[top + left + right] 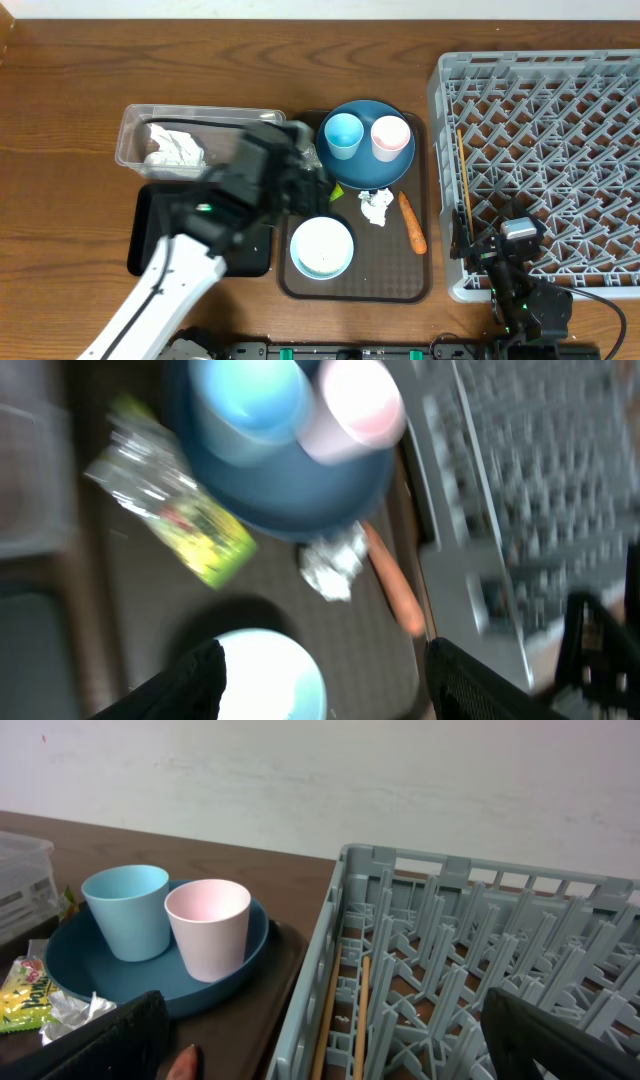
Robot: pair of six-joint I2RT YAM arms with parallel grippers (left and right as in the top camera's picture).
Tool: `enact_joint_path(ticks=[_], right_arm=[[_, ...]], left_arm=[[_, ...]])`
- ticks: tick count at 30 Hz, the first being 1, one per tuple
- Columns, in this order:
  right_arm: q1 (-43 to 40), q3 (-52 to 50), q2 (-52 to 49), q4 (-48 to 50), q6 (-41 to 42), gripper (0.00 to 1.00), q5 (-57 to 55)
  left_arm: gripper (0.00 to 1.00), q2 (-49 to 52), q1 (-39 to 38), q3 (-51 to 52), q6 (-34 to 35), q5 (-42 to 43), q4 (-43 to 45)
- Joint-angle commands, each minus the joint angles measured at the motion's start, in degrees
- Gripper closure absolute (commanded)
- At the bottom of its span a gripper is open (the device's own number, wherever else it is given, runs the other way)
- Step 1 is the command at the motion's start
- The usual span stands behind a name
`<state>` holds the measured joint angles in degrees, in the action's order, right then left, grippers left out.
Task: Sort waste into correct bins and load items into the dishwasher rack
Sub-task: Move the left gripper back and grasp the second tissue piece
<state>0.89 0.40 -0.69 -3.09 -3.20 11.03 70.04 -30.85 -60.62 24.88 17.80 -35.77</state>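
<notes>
Now, left gripper [325,685] and right gripper [320,1040] both open, empty.
Below the left gripper, one bowl [265,670]; beyond it, one plate [290,500] carrying two cups [250,400]; beside the plate, one wrapper [190,510], one foil [335,560], one carrot [395,595]; rack [480,960] just ahead of the right.
</notes>
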Motion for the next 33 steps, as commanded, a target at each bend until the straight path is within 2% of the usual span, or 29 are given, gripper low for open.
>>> enact_joint_path(ticks=[1, 5, 10, 18, 25, 33], right_arm=[[0.26, -0.09, 0.31, -0.17, -0.5, 0.01, -0.11], [0.26, -0.09, 0.31, -0.17, -0.5, 0.01, -0.11], [0.26, -0.09, 0.31, -0.17, -0.5, 0.01, -0.11], [0.26, -0.09, 0.31, -0.17, -0.5, 0.01, -0.09], [0.26, -0.09, 0.31, -0.17, -0.5, 0.01, -0.11], [0.26, -0.09, 0.31, -0.17, -0.5, 0.01, -0.11]], left_arm=[[0.34, 3.72, -5.92, -1.11, 3.58, -5.25, 0.5], [0.34, 9.44, -12.24, -1.11, 4.39, -7.17, 4.31], [0.33, 15.98, -16.11, -1.11, 4.39, -7.17, 9.38], [0.29, 21.9, -16.48, -1.11, 4.57, -7.93, 14.08], [0.29, 22.45, -16.48, -1.11, 4.57, -18.21, 14.27], [0.29, 23.61, -16.48, -1.11, 4.59, -18.75, 14.32]])
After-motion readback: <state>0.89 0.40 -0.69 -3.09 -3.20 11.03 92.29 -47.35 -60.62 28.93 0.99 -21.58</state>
